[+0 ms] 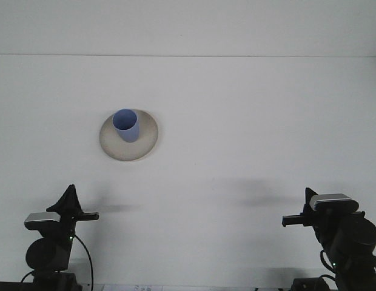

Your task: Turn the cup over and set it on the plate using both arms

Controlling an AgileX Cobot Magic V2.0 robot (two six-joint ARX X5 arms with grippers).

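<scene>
- One blue cup (126,125) stands on the plate (145,143), set toward the plate's back-left part, its rim facing up and leaning slightly toward the camera; it is a plain, handleless tumbler, pale periwinkle, narrowing a little toward its base.
- Round and beige-grey, the plate lies flat on the white table (248,121), with a bare crescent of it showing in front of and to the right of the cup.
- Well apart from the plate, nearer the camera and a bit to its left, the left gripper (85,215) sits low at the table's near edge — a dark pointed piece sticks up and a thin black bar pokes to the right.
- Far to the plate's right and equally near, the right gripper (291,221) shows a short black bar pointing left, under a grey camera block.
- Fingers on both grippers are seen edge-on and tiny — they are pressed together.
- Both arms are cut off by the bottom of the view; neither touches the cup or plate.
</scene>
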